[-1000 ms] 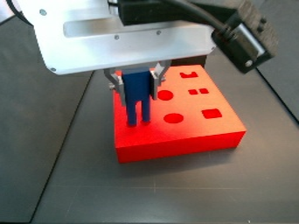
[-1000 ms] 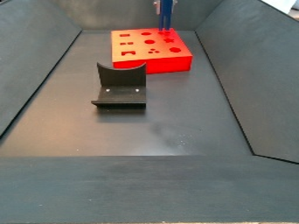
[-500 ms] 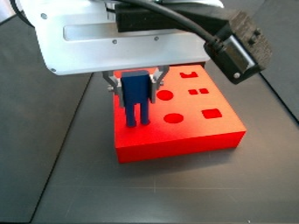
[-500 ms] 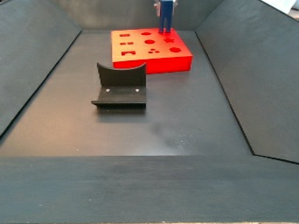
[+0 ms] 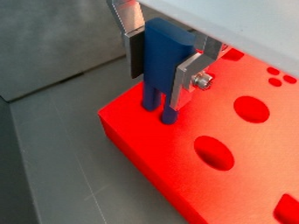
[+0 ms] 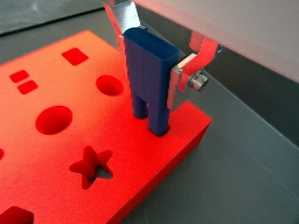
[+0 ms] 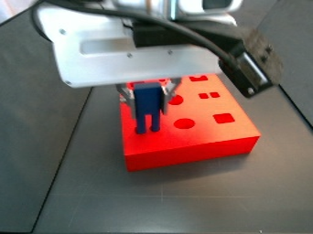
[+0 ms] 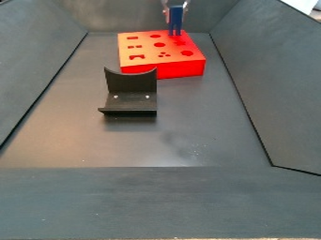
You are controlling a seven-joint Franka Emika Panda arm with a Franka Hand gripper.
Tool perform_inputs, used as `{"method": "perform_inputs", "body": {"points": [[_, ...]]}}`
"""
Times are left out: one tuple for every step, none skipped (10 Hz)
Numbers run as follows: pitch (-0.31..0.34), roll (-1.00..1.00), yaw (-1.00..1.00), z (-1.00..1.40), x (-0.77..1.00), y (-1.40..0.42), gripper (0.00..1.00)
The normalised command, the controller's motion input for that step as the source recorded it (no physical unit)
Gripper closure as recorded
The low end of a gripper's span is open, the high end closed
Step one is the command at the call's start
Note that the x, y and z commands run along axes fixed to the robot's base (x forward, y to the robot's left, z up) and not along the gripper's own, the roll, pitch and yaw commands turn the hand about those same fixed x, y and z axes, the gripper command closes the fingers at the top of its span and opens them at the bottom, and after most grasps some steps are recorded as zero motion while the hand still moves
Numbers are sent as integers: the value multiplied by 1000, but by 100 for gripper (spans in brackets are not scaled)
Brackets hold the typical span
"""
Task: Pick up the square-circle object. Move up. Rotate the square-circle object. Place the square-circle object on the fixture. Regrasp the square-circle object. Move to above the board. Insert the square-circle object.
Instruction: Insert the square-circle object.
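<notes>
Blue peg, red board, silver gripper.

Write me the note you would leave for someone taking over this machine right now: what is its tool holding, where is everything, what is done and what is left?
Tool: shut on the blue square-circle object, holding it upright over the red board, at a corner.
Peg's lower end: at the board's top in both wrist views; how deep it sits in a cutout cannot be told.
Fixture: stands apart on the dark floor, nothing on it.
Done: pick-up, regrasp and move to the board.
Left: finish the insertion, then open the tool.
</notes>
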Motion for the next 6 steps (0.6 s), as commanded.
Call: {"method": "perform_inputs", "body": {"points": [[-39,4,-46,-389,17,0,100],[-77,9,-23,-443,0,0,100],[-84,0,0,-417,0,0,100],[-96,-61,-77,-274,-20,0,100],[-113,-94,0,-120,0,0,100],[0,9,0,0,0,0,100]]}}
